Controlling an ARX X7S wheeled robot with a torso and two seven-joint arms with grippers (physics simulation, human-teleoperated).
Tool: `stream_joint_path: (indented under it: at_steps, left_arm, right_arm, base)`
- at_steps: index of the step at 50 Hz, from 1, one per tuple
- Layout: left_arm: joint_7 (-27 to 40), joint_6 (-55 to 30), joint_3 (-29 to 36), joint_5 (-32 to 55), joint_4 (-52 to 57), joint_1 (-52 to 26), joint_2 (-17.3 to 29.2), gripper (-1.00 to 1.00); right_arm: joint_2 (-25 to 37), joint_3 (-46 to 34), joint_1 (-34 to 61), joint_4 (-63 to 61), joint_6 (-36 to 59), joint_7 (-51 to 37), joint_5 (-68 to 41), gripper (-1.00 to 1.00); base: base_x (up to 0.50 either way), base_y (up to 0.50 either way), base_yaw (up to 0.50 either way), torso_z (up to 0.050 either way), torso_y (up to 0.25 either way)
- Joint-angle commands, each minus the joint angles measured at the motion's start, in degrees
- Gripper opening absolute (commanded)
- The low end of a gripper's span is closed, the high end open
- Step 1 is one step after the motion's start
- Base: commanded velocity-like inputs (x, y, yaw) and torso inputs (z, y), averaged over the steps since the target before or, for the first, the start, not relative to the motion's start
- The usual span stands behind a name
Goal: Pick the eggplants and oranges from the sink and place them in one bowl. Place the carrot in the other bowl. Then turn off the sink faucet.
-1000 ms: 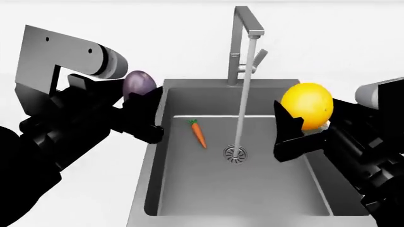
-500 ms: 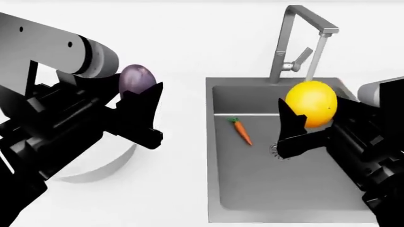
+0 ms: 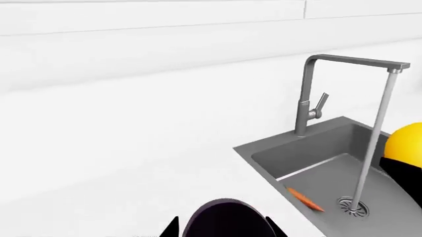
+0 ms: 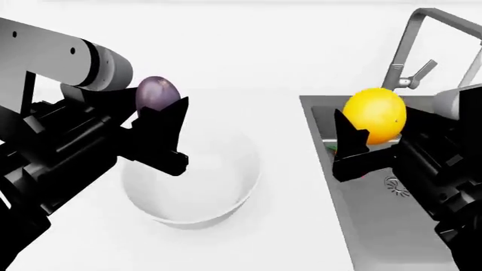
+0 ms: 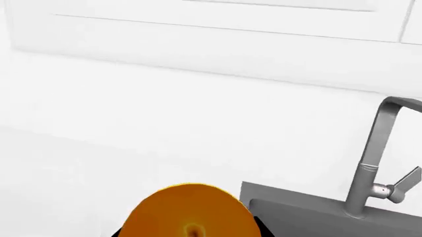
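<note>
L gripper [image 4: 160, 113] pinches the eggplant [image 4: 156, 94], held up over the white bowl [image 4: 226, 195] near its left rim. R gripper [image 4: 354, 148] clamps the orange [image 4: 375, 114], well right of the bowl, above the sink [image 4: 335, 121] edge. Carrot [image 3: 305, 199] lies in the sink by the drain [image 3: 351, 207]; faucet [image 3: 310, 94] w/ water running, far right of the bowl.

The eggplant [image 4: 156, 94] has a glossy dark purple skin. The orange [image 4: 374, 115] looks smooth with a soft sheen. The sink [image 4: 362, 226] and faucet [image 3: 310, 106] are brushed grey metal. The bowl [image 4: 226, 206] and counter [image 4: 286, 68] are smooth matt white.
</note>
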State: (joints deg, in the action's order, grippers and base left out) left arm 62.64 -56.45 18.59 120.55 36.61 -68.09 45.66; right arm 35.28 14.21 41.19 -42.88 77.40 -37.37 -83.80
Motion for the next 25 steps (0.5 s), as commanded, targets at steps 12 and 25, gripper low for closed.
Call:
stream_joint_path:
  at_steps: [12, 25]
  left_arm:
    - [-2.5, 1.2, -0.5, -2.9, 1.2, 3.0, 0.6, -1.00]
    - [-5.4, -1.6, 5.3, 2.4, -6.3, -7.2, -5.3, -1.00]
  right_arm:
    - [2.5, -1.1, 5.1, 1.0, 0.5, -5.8, -6.4, -1.00]
    - [8.6, -2.9, 13.7, 4.7, -1.3, -13.6, -16.6, -1.00]
  base:
    - [0.26, 0.48, 0.00, 0.000, 0.000]
    - [0.00, 0.00, 0.00, 0.000, 0.001]
